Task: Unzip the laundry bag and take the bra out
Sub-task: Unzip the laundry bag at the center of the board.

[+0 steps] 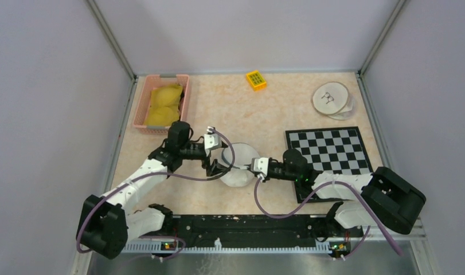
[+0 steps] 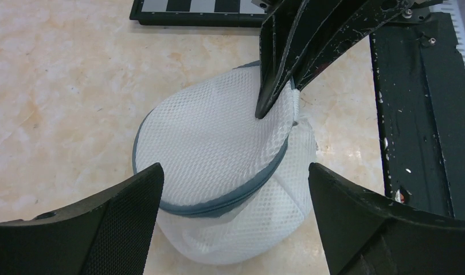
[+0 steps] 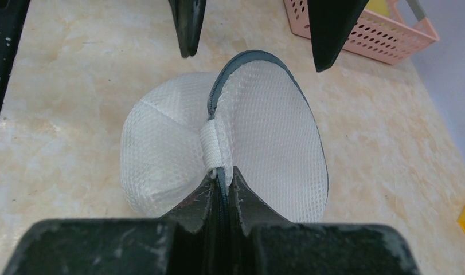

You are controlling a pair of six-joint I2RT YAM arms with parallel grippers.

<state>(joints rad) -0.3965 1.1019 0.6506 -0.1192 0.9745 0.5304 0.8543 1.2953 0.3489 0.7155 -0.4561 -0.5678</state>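
White mesh bag [image 1: 238, 167] sits on the table [image 1: 270, 112] between both arms, right gripper [image 3: 221, 179] pinched shut on its zipper edge, possibly the pull, left gripper [image 2: 233, 172] spread open around it; unpinned, a tug could drag the whole bag.

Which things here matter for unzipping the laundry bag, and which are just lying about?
In the job: laundry bag; right arm, jaws shut on its zip edge; left arm, jaws open near it.
Lying about: checkerboard; pink basket with yellow padded item; yellow block; white discs.
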